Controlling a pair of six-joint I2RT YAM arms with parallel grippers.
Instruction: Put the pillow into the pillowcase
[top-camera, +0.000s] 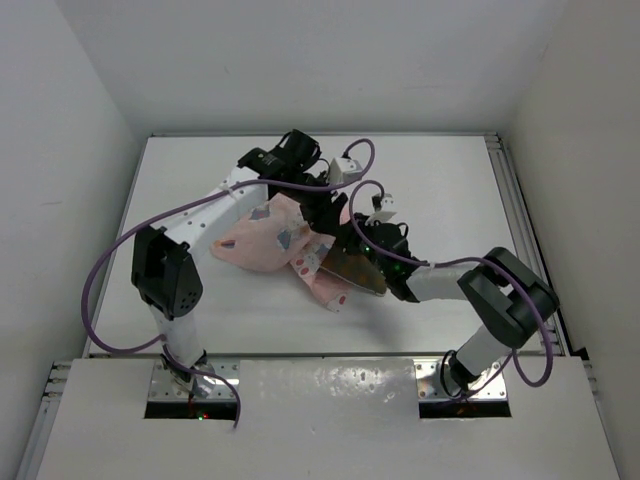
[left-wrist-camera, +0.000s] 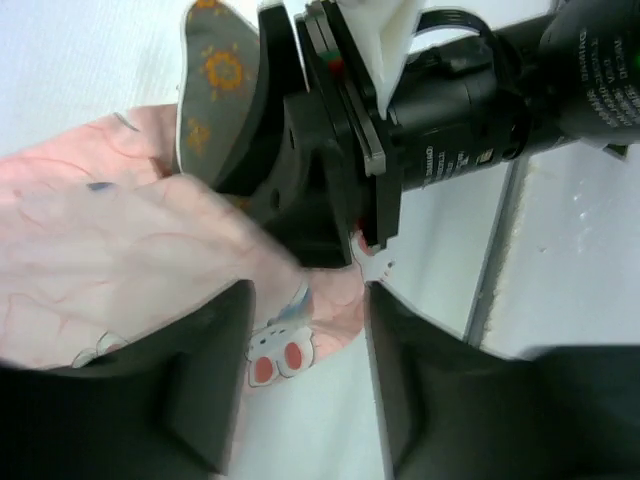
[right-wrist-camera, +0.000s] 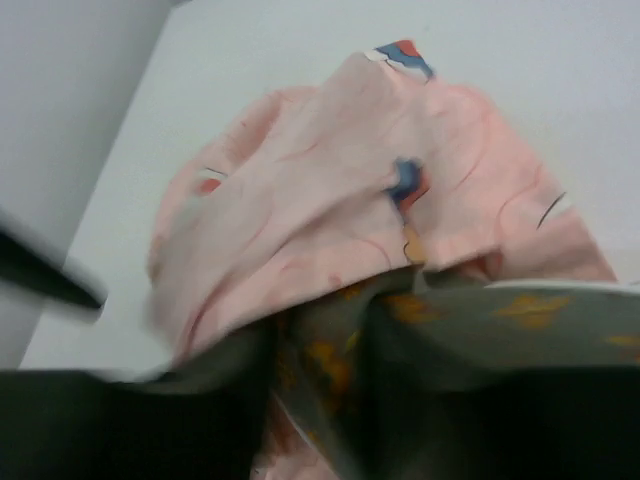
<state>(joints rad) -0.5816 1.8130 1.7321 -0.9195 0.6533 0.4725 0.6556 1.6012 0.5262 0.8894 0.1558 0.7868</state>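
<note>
Presently, mid-task: pillow — one end tucked into the pillowcase on the tabletop, the rest exposed. By judgement, full insertion remains. The right tool pinching pillow fabric; left tool spread, pink cloth between.

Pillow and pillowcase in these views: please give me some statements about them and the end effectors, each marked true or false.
1. The pillow is completely inside the pillowcase. False: its dotted fabric shows outside the pink cloth.
2. Pillow fabric sits between the fingers of the right end effector. True.
3. The pillowcase is plain blue. False: it is pink with printed rabbits.
4. Pink cloth shows between the fingers of the left end effector. True.
5. The bundle hangs over the table's edge. False: it lies near the middle of the table.
</note>
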